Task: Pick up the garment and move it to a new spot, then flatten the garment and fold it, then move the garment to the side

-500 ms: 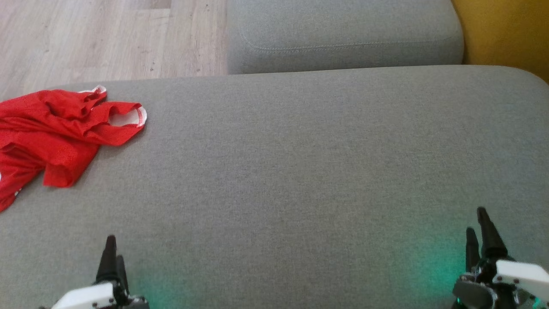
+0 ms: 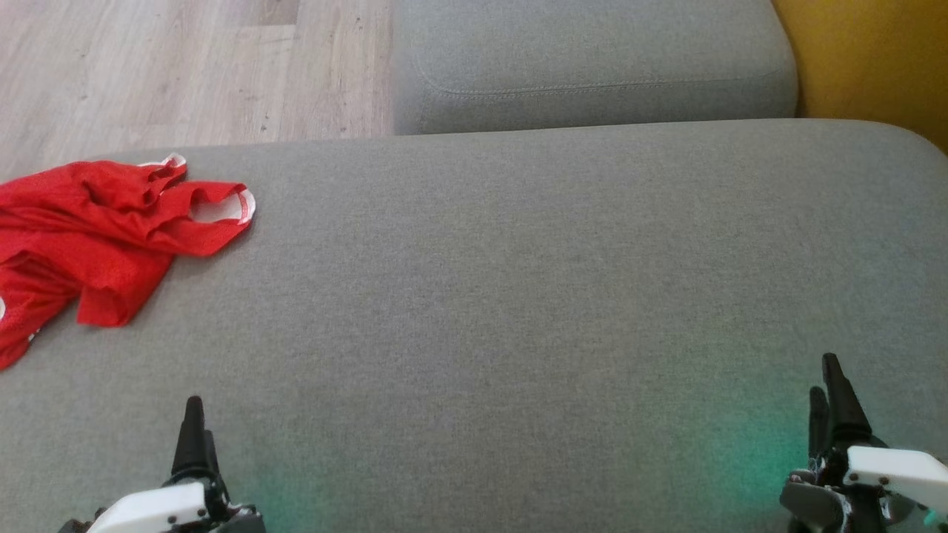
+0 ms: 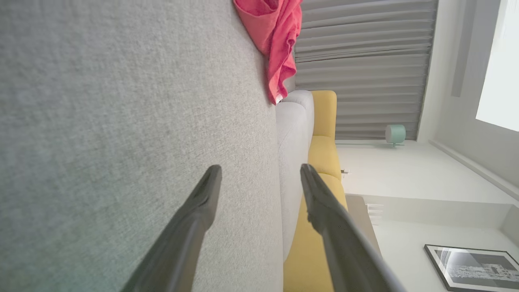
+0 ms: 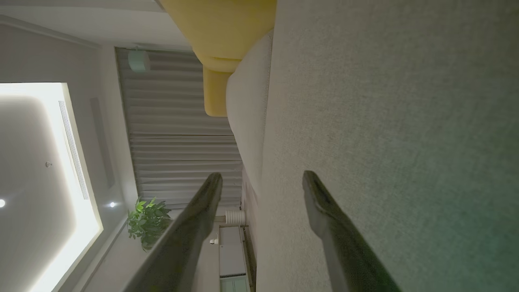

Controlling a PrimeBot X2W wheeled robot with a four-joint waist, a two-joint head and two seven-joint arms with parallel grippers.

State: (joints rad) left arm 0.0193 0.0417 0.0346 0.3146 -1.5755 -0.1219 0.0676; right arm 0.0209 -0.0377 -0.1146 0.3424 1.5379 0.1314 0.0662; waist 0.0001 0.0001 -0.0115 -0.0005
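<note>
Red mesh-like cloth garment [image 2: 104,229], matt grey woven cushion [image 2: 518,296], pale wood-grain floor [image 2: 185,66]

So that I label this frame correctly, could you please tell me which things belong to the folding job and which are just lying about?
Job: red jersey, grey sofa seat, left gripper, right gripper.
Just lying about: yellow seat, wooden floor, potted plant, framed picture.

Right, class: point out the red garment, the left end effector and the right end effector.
red garment [image 2: 96,222], head view, its crumpled middle
left end effector [image 3: 260,167], left wrist view, midway between fingertips
right end effector [image 4: 262,174], right wrist view, midway between fingertips
</note>
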